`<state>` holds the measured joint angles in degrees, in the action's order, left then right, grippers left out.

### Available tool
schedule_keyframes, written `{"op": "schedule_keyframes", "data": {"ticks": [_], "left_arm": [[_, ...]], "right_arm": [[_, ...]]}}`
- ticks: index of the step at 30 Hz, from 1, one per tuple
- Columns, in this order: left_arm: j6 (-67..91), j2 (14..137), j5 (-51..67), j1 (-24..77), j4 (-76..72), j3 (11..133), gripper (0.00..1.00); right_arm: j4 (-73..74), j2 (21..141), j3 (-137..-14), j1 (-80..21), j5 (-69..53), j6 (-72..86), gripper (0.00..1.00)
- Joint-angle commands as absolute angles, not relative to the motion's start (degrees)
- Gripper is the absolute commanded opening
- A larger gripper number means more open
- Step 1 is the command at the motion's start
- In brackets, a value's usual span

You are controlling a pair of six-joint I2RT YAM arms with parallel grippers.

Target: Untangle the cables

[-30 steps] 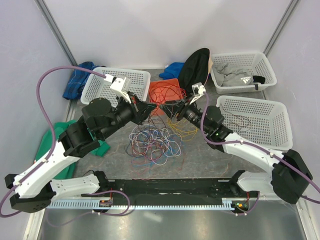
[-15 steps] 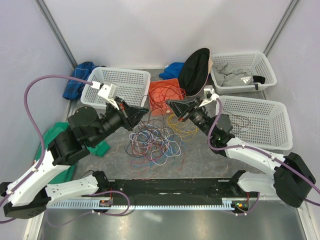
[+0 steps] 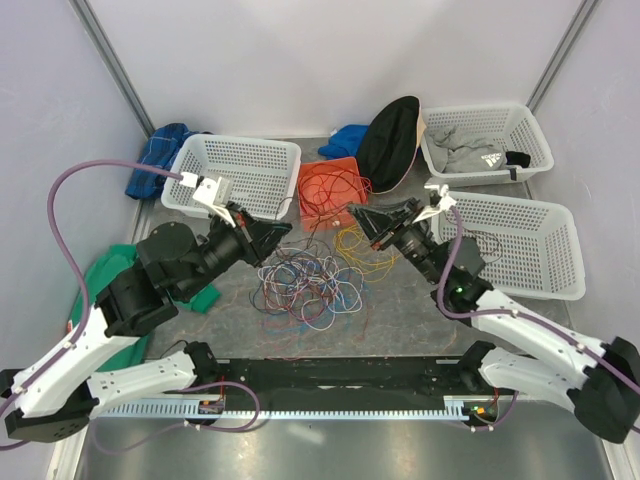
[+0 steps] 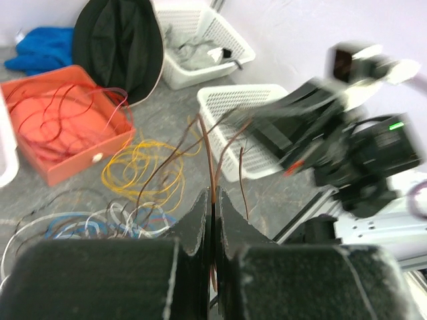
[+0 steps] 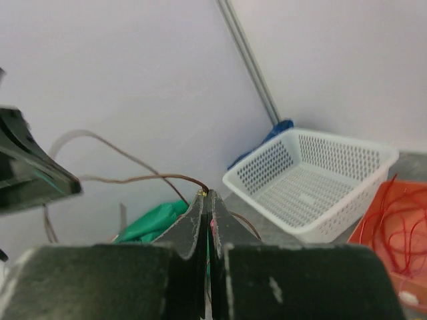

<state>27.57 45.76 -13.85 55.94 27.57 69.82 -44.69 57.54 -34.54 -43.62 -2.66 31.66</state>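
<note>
Fingers, top view: the left gripper (image 3: pixel 280 232) and the right gripper (image 3: pixel 354 212) are both pressed together, with their tips facing each other above the table and apart. Any strand at the tips is too fine to make out.
Cables, top view: a tangled heap of cables (image 3: pixel 310 285) in many colours lies on the table (image 3: pixel 410 320), just in front of and between the two grippers. Red loops lie in the orange tray (image 3: pixel 318 180) behind the heap.
Fingers, left wrist view: the fingers (image 4: pixel 197 220) are closed with no gap, pinching a brown cable (image 4: pixel 209 157) that rises from the tips.
Shown in the left wrist view: yellow loops (image 4: pixel 143 170) lie on the table beside the orange tray (image 4: pixel 67 157). The right arm (image 4: pixel 333 143) is blurred beyond them.
Fingers, right wrist view: the fingers (image 5: pixel 193 223) are shut tight on a brown cable (image 5: pixel 140 178) that leaves the tips and arcs leftward. Whether it is the same strand cannot be told.
Shown in the right wrist view: a white basket (image 5: pixel 313 187) and a green cloth (image 5: pixel 150 223) lie beyond the fingertips.
</note>
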Motion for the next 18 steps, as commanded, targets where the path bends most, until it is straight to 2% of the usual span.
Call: {"op": "schedule_keyframes", "data": {"ticks": [1,2,3,4,7,8,9,15,18], "left_arm": [[29.9,41.2,-18.7,55.7,27.4,65.4,0.03],[30.1,40.3,-19.2,55.8,27.8,63.2,0.22],[30.1,38.9,-19.5,55.8,27.9,62.2,0.35],[30.7,38.1,-20.4,55.8,28.4,60.5,0.55],[31.9,35.6,-21.2,55.8,29.4,58.1,0.76],[32.2,35.0,-21.4,55.8,29.4,57.0,0.96],[32.5,34.5,-21.5,55.8,29.5,56.5,1.0],[33.0,31.2,-24.4,55.8,27.3,52.8,1.0],[30.9,29.3,-23.0,55.8,19.4,47.2,1.0]], "right_arm": [[-35.3,50.3,-41.7,-43.7,2.5,25.5,0.0],[-33.7,49.4,-42.5,-43.7,3.2,24.2,0.0],[-29.7,47.7,-43.5,-43.7,4.5,23.6,0.0],[-27.8,47.1,-45.3,-43.7,5.0,22.9,0.0],[-23.1,45.2,-47.4,-43.7,5.8,21.3,0.0],[-22.3,44.7,-47.7,-43.7,5.8,21.2,0.0],[-20.7,44.6,-48.1,-43.7,5.9,20.9,0.0],[-15.3,44.6,-51.0,-43.7,4.9,21.1,0.0],[-12.0,45.1,-53.8,-43.7,3.8,21.4,0.0]]}}
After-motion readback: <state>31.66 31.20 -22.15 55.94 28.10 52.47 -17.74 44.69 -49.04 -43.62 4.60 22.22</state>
